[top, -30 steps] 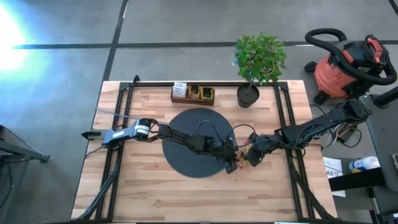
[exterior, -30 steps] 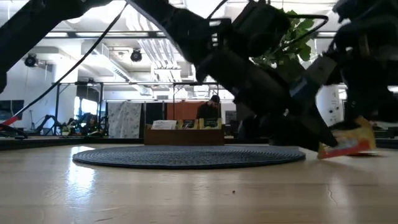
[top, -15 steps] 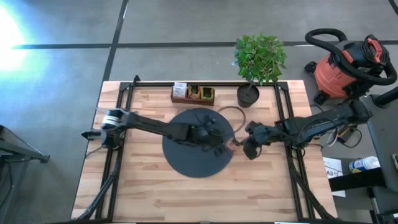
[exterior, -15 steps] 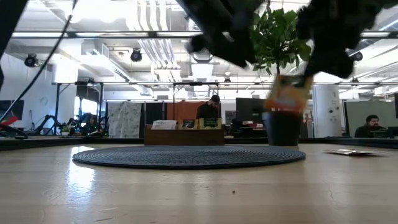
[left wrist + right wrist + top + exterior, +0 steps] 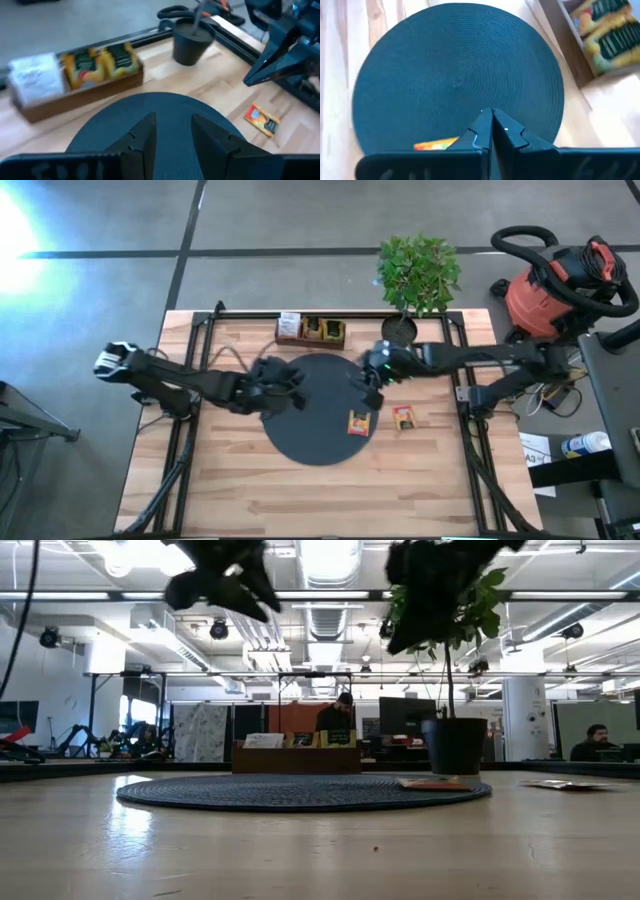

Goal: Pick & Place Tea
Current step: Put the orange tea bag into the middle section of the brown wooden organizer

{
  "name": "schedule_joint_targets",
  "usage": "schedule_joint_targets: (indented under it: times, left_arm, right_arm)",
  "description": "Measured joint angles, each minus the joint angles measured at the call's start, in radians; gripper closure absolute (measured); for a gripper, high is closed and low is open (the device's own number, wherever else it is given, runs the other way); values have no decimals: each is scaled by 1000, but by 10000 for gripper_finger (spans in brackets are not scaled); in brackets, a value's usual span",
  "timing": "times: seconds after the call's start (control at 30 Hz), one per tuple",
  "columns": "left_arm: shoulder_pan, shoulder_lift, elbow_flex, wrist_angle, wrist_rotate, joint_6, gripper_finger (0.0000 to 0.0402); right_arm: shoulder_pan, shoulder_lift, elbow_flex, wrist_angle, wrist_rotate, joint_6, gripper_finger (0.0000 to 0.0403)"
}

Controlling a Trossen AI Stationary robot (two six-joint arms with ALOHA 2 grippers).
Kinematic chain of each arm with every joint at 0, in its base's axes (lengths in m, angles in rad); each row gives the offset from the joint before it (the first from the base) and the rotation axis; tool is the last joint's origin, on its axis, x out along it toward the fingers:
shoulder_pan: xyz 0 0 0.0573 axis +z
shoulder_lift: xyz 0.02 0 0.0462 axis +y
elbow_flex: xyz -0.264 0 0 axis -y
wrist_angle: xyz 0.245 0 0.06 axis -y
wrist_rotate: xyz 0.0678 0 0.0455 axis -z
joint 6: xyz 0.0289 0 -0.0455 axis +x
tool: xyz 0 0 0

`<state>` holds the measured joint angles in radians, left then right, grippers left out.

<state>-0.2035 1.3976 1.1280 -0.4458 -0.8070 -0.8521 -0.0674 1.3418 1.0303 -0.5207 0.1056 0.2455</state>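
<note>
Both arms have been drawn back from the mat's right edge since a second ago. One orange tea sachet [image 5: 358, 423] is now left flat on the black mat [image 5: 310, 435], a second sachet [image 5: 404, 417] on the table [image 5: 240, 500] just beside it. Left gripper [image 5: 296, 378] is held spread and empty over the mat; right gripper [image 5: 366, 385] is pressed together, empty.

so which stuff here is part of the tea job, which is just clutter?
Job:
- sachet on mat
- sachet on wood
- sachets in box
- mat
- left gripper, open, empty
- right gripper, shut, empty

Clutter:
- potted plant
- vacuum
</note>
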Motion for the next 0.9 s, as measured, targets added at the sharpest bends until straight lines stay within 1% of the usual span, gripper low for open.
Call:
schedule_joint_targets:
  times: [0.07, 0.13, 0.17, 0.23, 0.3, 0.4, 0.47, 0.5, 0.57, 0.67, 0.73, 0.83, 0.9]
  left_arm:
    - [-6, -64, -61, 1, -11, -59, 284]
    - [-12, -118, -117, 19, -10, -113, 284]
    - [-13, -136, -143, 40, 8, -129, 284]
    - [-13, -157, -200, 129, 86, -124, 284]
    - [-10, -154, -260, 276, 184, -90, 284]
    - [-8, -87, -346, 590, 279, -49, 284]
    - [-8, -5, -380, 780, 301, -43, 284]
    - [-7, 40, -386, 858, 311, -42, 284]
    - [-5, 128, -379, 948, 333, -42, 284]
    - [1, 254, -314, 955, 400, -32, 284]
    - [6, 335, -250, 947, 479, 5, 284]
    - [7, 435, -138, 861, 571, 85, 284]
    - [9, 486, -64, 760, 582, 127, 284]
  right_arm:
    - [-38, 67, 60, -12, -49, -50, 394]
    - [-73, 130, 127, -63, -131, -66, 394]
    - [-85, 158, 156, -104, -177, -67, 394]
    - [-102, 200, 196, -183, -242, -74, 394]
    - [-104, 223, 205, -243, -264, -80, 394]
    - [-103, 227, 174, -293, -278, -52, 394]
    - [-103, 214, 122, -292, -317, -9, 394]
    - [-104, 205, 97, -284, -340, 18, 394]
    - [-104, 185, 42, -270, -354, 75, 394]
    - [-104, 165, -38, -230, -355, 148, 394]
    - [-104, 159, -81, -194, -373, 194, 394]
    - [-102, 156, -132, -120, -425, 249, 394]
    - [-98, 156, -163, -76, -427, 276, 394]
